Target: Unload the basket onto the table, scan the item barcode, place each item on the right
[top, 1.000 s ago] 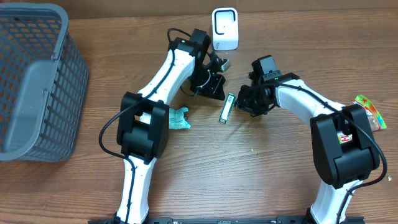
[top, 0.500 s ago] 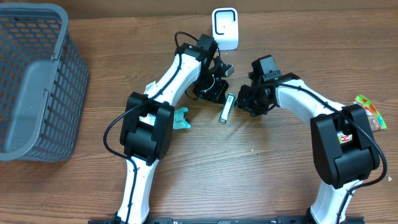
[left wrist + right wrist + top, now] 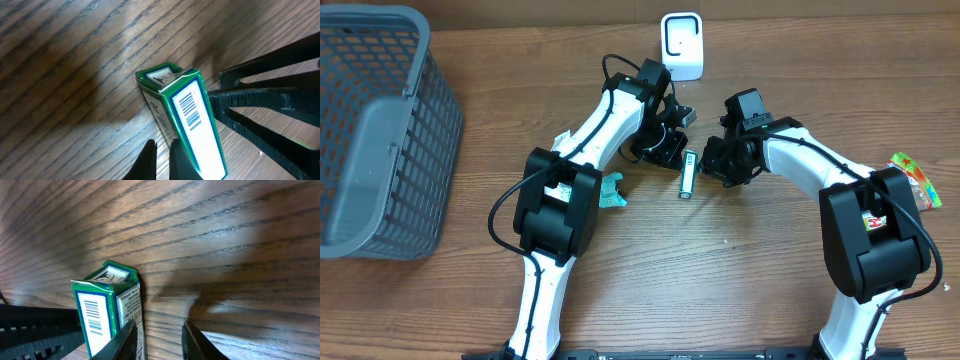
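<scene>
The item is a small green-and-white box (image 3: 687, 174) lying on the wooden table between my two grippers. Its barcode side (image 3: 192, 112) faces up in the left wrist view, and the box (image 3: 107, 307) also shows in the right wrist view. My left gripper (image 3: 668, 150) is shut on nothing; in its wrist view the left gripper (image 3: 162, 162) has one finger's outer side against the box's left side. My right gripper (image 3: 712, 165) stands just right of the box. In its wrist view the right gripper (image 3: 160, 340) is open over bare wood, its left finger (image 3: 127, 337) beside the box.
A white scanner (image 3: 682, 45) stands at the back, behind the grippers. A grey mesh basket (image 3: 380, 130) fills the left side. A teal packet (image 3: 610, 190) lies by the left arm, and a colourful packet (image 3: 915, 180) lies at the far right.
The left arm moved down toward the box. The box turned from slightly tilted to nearly straight and shifted a little right. The right arm stayed put.
</scene>
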Available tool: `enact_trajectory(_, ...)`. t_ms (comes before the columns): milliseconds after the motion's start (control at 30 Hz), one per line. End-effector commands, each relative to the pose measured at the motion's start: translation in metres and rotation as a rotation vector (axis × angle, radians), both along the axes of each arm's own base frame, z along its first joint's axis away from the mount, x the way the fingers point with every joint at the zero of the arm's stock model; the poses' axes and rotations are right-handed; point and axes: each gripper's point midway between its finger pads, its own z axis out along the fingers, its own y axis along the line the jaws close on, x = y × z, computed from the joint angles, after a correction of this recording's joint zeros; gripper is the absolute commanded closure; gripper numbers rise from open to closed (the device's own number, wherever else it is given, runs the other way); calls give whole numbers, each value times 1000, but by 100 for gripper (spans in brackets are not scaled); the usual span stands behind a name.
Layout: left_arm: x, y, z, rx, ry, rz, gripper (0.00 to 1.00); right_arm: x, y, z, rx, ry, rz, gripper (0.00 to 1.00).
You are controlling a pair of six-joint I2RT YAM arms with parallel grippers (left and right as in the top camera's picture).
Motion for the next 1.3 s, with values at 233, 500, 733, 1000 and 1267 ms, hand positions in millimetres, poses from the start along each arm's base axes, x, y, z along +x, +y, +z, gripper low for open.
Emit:
enact_trajectory(233,1,-22,23,-115,118,155,96,-2,2,-6,0,7,4,69)
enact_trajectory(500,0,-19,16,-32,150,255,96,-1,3,-5,1,4,4,69)
enact_trajectory(733,-4,-13,5,83,102,255,96,-1,3,-5,1,4,4,69)
enact_trajectory(1000,-4,2,-4,221,55,282,96,-1,3,-5,1,5,4,69)
enact_trajectory(1267,-9,37,-8,368,101,418,96,-1,3,-5,1,4,4,69)
